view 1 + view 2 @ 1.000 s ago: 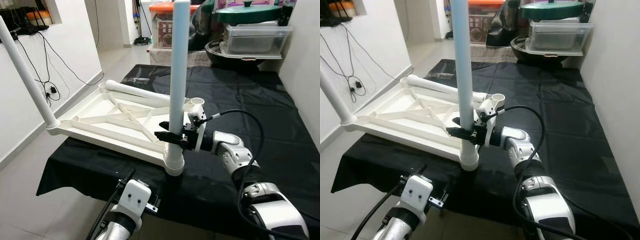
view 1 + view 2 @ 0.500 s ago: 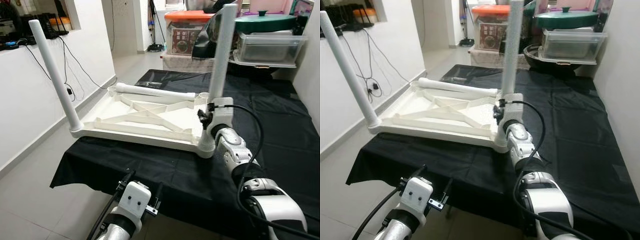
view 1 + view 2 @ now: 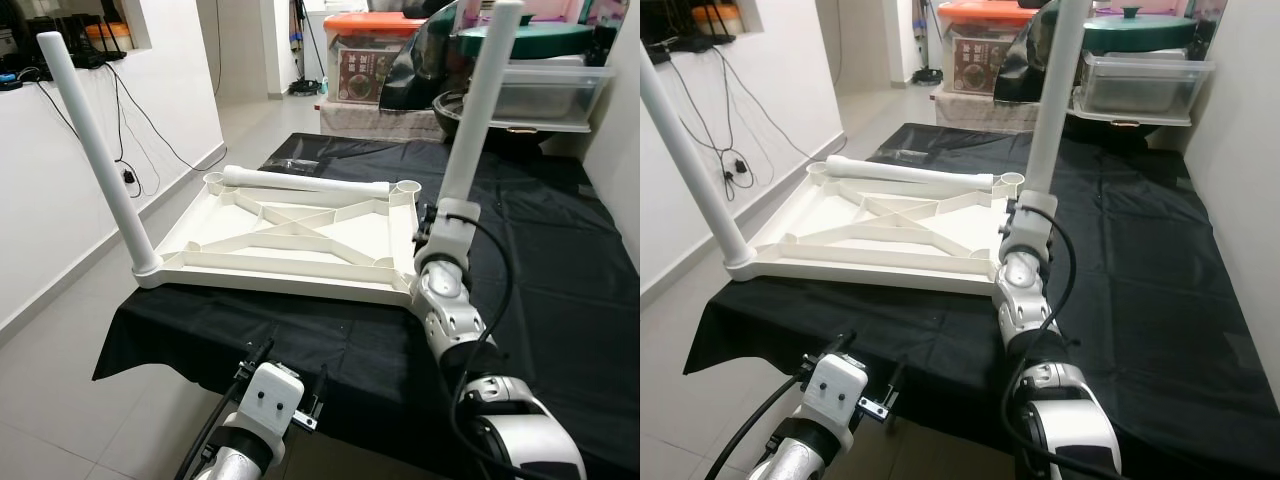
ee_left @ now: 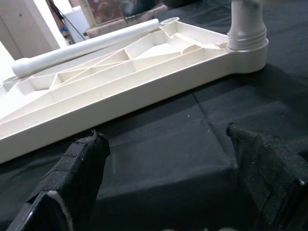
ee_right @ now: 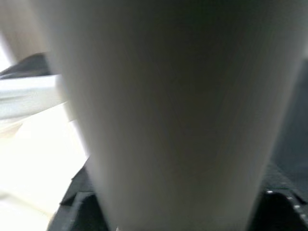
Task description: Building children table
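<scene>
Leg [image 3: 478, 105] now tilted; white tabletop [image 3: 290, 235] upside-down.

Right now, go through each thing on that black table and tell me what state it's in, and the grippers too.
Tabletop frame: upside down, flat on the black cloth.
Near-left leg: fitted, tilted.
Near-right leg: in its socket, leaning.
Loose leg: lying on the frame's far edge.
Far sockets: empty.
Right gripper: at the near-right leg.
Left gripper: open, idle.

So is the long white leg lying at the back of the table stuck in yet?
No, it's loose. The leg lies flat along the upside-down tabletop's far edge, and the corner holes beside its ends gape empty.
</scene>
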{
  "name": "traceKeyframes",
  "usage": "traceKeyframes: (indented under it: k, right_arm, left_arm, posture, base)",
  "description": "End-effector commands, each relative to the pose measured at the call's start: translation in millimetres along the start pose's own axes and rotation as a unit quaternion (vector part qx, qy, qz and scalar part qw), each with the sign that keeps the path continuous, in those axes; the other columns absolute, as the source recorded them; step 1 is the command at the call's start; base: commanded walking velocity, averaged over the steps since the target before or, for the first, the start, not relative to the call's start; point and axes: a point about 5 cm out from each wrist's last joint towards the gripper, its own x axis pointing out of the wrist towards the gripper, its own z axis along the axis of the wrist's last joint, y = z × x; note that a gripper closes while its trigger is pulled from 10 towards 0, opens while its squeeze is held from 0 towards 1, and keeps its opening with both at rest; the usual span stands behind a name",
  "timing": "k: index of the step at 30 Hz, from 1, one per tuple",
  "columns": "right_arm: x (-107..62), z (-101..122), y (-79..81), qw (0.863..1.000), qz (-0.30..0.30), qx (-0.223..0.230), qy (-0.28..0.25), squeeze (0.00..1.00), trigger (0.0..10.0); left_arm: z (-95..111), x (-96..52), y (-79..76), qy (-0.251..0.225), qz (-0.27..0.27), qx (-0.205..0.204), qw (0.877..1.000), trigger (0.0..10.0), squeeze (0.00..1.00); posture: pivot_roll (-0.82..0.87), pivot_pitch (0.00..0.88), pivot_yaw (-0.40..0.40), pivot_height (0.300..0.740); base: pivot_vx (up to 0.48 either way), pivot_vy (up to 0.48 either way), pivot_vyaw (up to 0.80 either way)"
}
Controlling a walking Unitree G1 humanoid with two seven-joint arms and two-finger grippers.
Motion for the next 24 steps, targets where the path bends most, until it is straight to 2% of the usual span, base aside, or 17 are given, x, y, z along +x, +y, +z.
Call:
traceKeyframes:
  k: [1,2,3,4,8,10,11,12,14,15,17,18,19,20,21,22,24]
  right_arm:
    - [0.3,6.0,6.6,0.999,0.037,0.019,-0.021,1.00,10.0]
    - [1.1,10.7,6.7,0.997,0.061,0.016,-0.041,0.76,10.0]
    - [1.6,11.2,10.5,0.992,0.113,0.035,-0.033,0.00,10.0]
    - [1.6,11.2,10.5,0.992,0.113,0.035,-0.033,0.00,10.0]
    - [1.9,10.7,13.9,0.979,0.192,0.068,-0.013,0.00,10.0]
    - [0.9,9.1,12.5,0.949,0.305,0.072,0.024,0.00,10.0]
    - [-2.1,8.5,12.3,0.925,0.371,0.068,0.041,0.00,10.0]
    - [-2.1,8.5,12.3,0.925,0.371,0.068,0.041,0.00,10.0]
    - [-7.1,7.8,12.8,0.888,0.450,0.062,0.063,0.00,10.0]
    - [-7.1,7.8,12.8,0.888,0.450,0.062,0.063,0.00,10.0]
    - [-10.7,7.1,14.2,0.862,0.498,0.046,0.081,0.00,10.0]
    - [-10.7,7.1,14.2,0.862,0.498,0.046,0.081,0.00,10.0]
    - [-13.3,6.4,15.2,0.845,0.525,0.041,0.091,0.00,10.0]
    - [-13.3,6.4,15.2,0.845,0.525,0.041,0.091,0.00,10.0]
    - [-16.3,4.3,16.1,0.828,0.553,0.024,0.097,0.00,10.0]
    - [-16.3,4.3,16.1,0.828,0.553,0.024,0.097,0.00,10.0]
    - [-19.4,1.9,16.9,0.806,0.583,0.009,0.101,0.00,10.0]
  left_arm:
    - [-1.1,-0.4,0.3,-0.003,-0.006,-0.002,1.000,10.0,0.00]
    - [2.3,-0.6,-1.4,-0.016,-0.016,-0.007,1.000,10.0,0.00]
    - [7.7,-0.9,-3.6,-0.036,-0.026,-0.011,0.999,10.0,0.00]
    - [7.7,-0.9,-3.6,-0.036,-0.026,-0.011,0.999,10.0,0.00]
    - [14.1,-1.3,-7.4,-0.060,-0.041,-0.010,0.997,10.0,0.00]
    - [18.8,-1.6,-12.2,-0.078,-0.057,-0.002,0.995,10.0,0.00]
    - [22.7,-1.4,-12.9,-0.091,-0.060,-0.003,0.994,10.0,0.00]
    - [22.7,-1.4,-12.9,-0.091,-0.060,-0.003,0.994,10.0,0.00]
    - [28.7,-1.5,-13.0,-0.112,-0.066,-0.010,0.991,10.0,0.00]
    - [28.7,-1.5,-13.0,-0.112,-0.066,-0.010,0.991,10.0,0.00]
    - [33.3,-3.0,-13.5,-0.131,-0.071,-0.021,0.989,10.0,0.00]
    - [33.3,-3.0,-13.5,-0.131,-0.071,-0.021,0.989,10.0,0.00]
    - [35.4,-3.7,-13.6,-0.138,-0.071,-0.029,0.988,10.0,0.00]
    - [35.4,-3.7,-13.6,-0.138,-0.071,-0.029,0.988,10.0,0.00]
    - [37.5,-4.8,-12.7,-0.144,-0.064,-0.030,0.987,10.0,0.00]
    - [37.5,-4.8,-12.7,-0.144,-0.064,-0.030,0.987,10.0,0.00]
    - [39.9,-6.2,-10.6,-0.153,-0.052,-0.033,0.986,10.0,0.00]
  posture:
    - [0.04,0.000,0.015,0.740]
    - [0.04,0.000,0.015,0.740]
    - [0.04,0.000,0.015,0.740]
    - [0.04,0.000,0.015,0.740]
    - [0.04,0.000,0.015,0.740]
    - [0.04,0.000,0.014,0.740]
    - [0.04,0.000,0.010,0.740]
    - [0.04,0.000,0.010,0.740]
    - [0.04,0.000,0.010,0.740]
    - [0.04,0.000,0.010,0.740]
    - [0.04,0.000,0.010,0.740]
    - [0.04,0.000,0.010,0.740]
    - [0.05,0.000,0.002,0.740]
    - [0.05,0.000,0.002,0.740]
    - [0.05,0.000,0.002,0.740]
    - [0.05,0.000,0.002,0.740]
    - [0.05,0.000,-0.002,0.740]
  base:
    - [0.000,0.000,0.00]
    - [0.000,0.000,0.00]
    - [0.000,0.000,0.00]
    - [0.000,0.000,0.00]
    - [0.000,0.000,0.00]
    - [0.000,0.000,0.00]
    - [0.000,0.000,0.00]
    - [0.000,0.000,0.00]
    - [0.000,0.000,0.00]
    - [0.000,0.000,0.00]
    - [0.000,0.000,0.00]
    - [0.000,0.000,0.00]
    - [0.000,0.000,0.00]
    - [0.000,0.000,0.00]
    - [0.000,0.000,0.00]
    - [0.000,0.000,0.00]
    - [0.000,0.000,0.00]
